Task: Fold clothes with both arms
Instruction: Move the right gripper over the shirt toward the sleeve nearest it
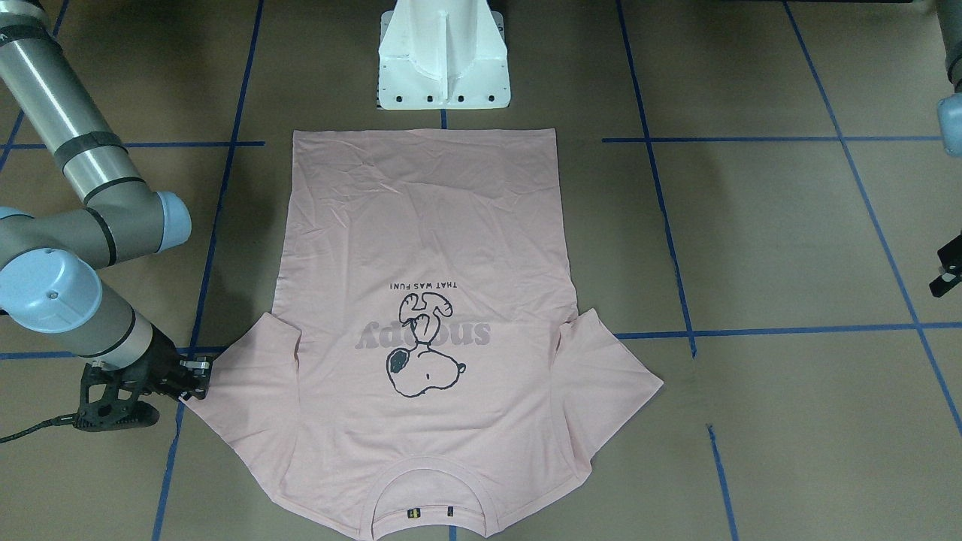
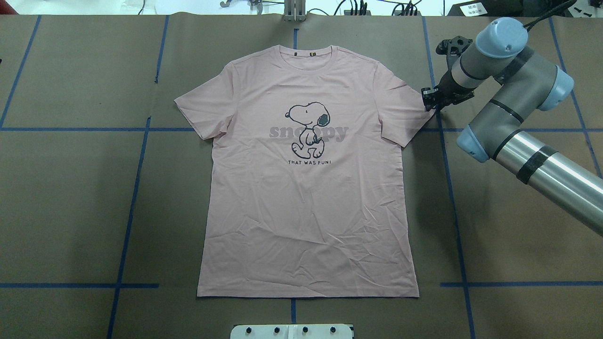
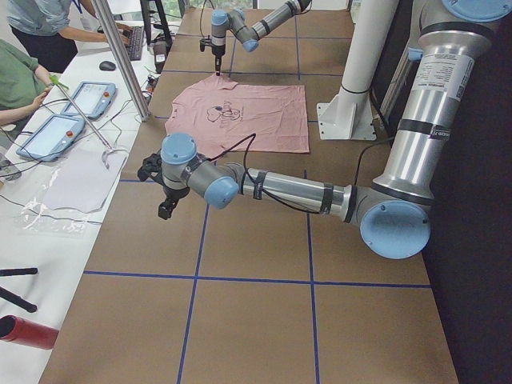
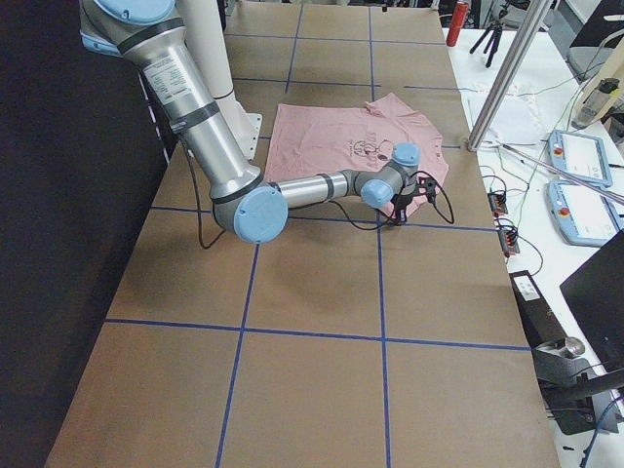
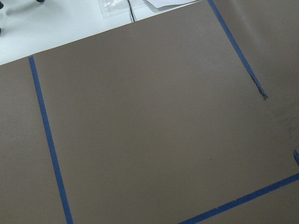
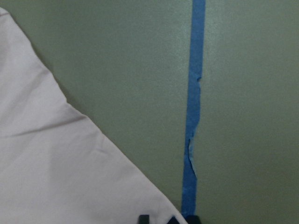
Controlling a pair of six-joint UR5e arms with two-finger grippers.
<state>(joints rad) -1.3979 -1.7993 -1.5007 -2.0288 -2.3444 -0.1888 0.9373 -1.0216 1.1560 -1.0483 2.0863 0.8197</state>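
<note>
The pale pink T-shirt [image 2: 306,188] lies flat and print up on the brown table, collar at the far edge from the robot; it also shows in the front view [image 1: 428,315]. My right gripper [image 2: 429,101] is down at the tip of the shirt's right-hand sleeve [image 2: 400,106]. In the right wrist view the sleeve corner [image 6: 70,163] runs between the two close-set fingertips [image 6: 144,218]. In the front view it [image 1: 192,378] touches the sleeve edge. My left gripper [image 3: 164,196] hovers over bare table well away from the shirt; only its edge shows in the front view [image 1: 948,272], so its jaws cannot be judged.
The white pedestal base [image 1: 443,60] stands at the shirt's hem side. Blue tape lines [image 2: 132,197] grid the table. Tablets [image 3: 52,132] and operators sit on the white bench beyond the table's far edge.
</note>
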